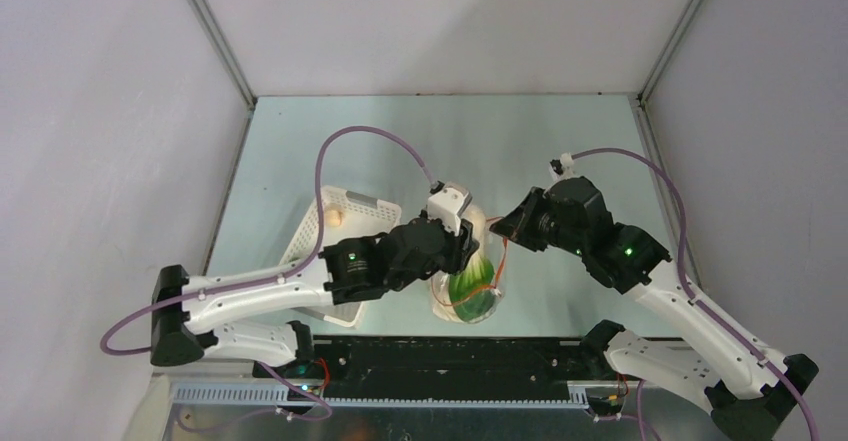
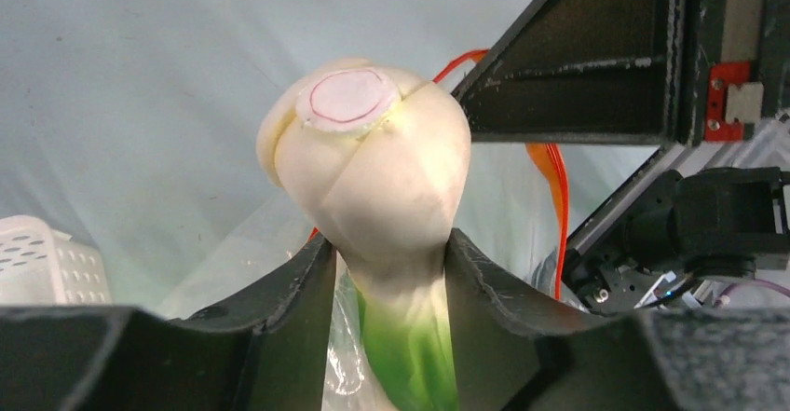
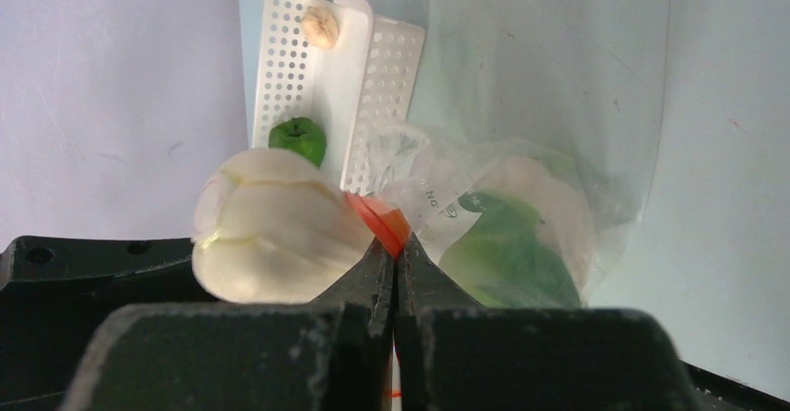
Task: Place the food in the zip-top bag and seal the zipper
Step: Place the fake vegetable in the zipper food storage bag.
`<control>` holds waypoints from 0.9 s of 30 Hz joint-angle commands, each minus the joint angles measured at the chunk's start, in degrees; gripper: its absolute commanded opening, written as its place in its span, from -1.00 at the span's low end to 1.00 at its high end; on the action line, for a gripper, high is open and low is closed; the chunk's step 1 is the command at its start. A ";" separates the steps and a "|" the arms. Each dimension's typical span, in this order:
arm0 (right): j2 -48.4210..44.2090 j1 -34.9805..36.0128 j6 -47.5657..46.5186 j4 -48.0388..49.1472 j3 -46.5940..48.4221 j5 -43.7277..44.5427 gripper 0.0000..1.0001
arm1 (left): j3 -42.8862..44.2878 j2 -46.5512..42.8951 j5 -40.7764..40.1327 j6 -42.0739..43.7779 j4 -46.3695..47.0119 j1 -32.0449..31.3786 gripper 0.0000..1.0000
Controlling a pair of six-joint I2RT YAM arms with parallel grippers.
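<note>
My left gripper [image 2: 391, 271] is shut on a bok choy [image 2: 377, 169], clamping its white stalk where it turns green. The cut base points away from me and the green leaves hang toward the clear zip-top bag [image 1: 470, 296]. In the top view the left gripper [image 1: 462, 241] holds the bok choy [image 1: 478, 229] over the bag's mouth. My right gripper [image 3: 398, 253] is shut on the red-orange zipper [image 3: 380, 217] at the bag's mouth. In the top view the right gripper [image 1: 505, 229] is just right of the bag. Green leaves [image 3: 508, 253] lie inside the bag [image 3: 559, 197].
A white perforated basket [image 1: 345, 211] stands left of the bag, holding a small tan mushroom [image 3: 320, 26] and a green piece [image 3: 298, 139]. Grey walls close in the table on both sides. A black rail [image 1: 450, 356] runs along the near edge.
</note>
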 commanded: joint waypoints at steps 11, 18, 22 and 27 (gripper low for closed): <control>-0.64 0.03 -0.62 8.12 1.91 1.57 -1.00 | -0.35 -13.32 -1.74 -5.50 -15.89 0.16 0.53; -1.15 0.12 -0.71 7.93 1.91 1.51 -1.00 | -5.00 -15.70 -0.19 -11.18 -16.00 5.90 0.50; -1.30 0.14 -0.66 7.69 1.91 0.07 -1.00 | -6.74 -12.18 3.54 -11.41 -11.94 9.87 0.41; -1.00 0.21 -0.63 7.52 1.91 -0.55 -1.00 | -7.39 -8.96 9.82 -9.49 -2.14 13.55 0.34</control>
